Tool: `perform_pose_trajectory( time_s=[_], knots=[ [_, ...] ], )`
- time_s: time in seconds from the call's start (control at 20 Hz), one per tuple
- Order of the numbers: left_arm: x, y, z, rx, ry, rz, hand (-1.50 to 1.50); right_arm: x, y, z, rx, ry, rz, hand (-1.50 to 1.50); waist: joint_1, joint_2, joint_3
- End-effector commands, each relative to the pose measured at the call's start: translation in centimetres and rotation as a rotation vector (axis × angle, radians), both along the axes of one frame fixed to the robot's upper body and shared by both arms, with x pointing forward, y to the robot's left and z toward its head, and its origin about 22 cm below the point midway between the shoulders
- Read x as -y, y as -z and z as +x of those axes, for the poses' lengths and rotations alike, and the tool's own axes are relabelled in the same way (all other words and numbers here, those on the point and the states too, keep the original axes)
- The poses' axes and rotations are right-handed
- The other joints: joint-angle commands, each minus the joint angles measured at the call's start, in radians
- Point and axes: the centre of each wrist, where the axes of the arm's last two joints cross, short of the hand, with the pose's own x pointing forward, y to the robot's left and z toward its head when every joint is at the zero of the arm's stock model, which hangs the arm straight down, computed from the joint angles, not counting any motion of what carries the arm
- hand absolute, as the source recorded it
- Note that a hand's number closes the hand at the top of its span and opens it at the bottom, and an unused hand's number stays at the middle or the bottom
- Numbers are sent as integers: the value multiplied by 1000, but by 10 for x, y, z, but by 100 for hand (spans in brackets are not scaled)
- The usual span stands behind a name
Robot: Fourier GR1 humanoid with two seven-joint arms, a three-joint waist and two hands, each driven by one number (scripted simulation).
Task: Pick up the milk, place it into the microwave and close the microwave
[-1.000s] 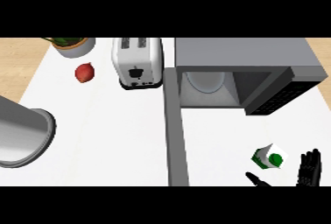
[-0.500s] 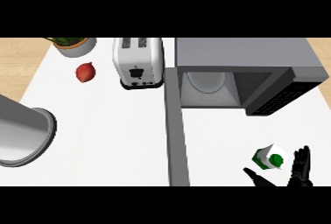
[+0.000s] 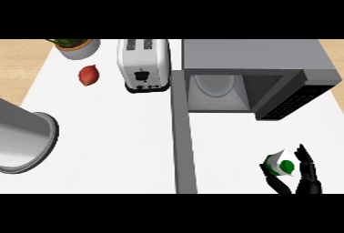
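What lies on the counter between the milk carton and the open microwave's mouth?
Nothing: in the head view the white counter is bare between the milk carton, flanked by the right hand, and the microwave, whose door stands open at the left.

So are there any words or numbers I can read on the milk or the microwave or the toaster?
There are none to read.
The milk, by the right hand: only a green round patch, no letters.
The microwave: its dark control panel shows tiny specks, too small to read.
The toaster: a black lever and dial, no words.
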Motion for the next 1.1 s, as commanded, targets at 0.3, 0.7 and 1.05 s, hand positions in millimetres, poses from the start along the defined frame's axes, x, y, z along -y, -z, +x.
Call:
perform_pose_trajectory(
  time_s=[0.3,0.7,1.05],
  knots=[
    [13,-5,-6,18,-1,12,-150,10,4,25,88,-59,-136,150,2,1,0],
    [-4,-4,0,10,0,27,-150,-31,-9,61,189,-314,-67,150,4,1,0],
    [-7,2,-3,16,16,21,-150,-43,-41,116,212,-706,47,150,14,1,0]
  ],
)
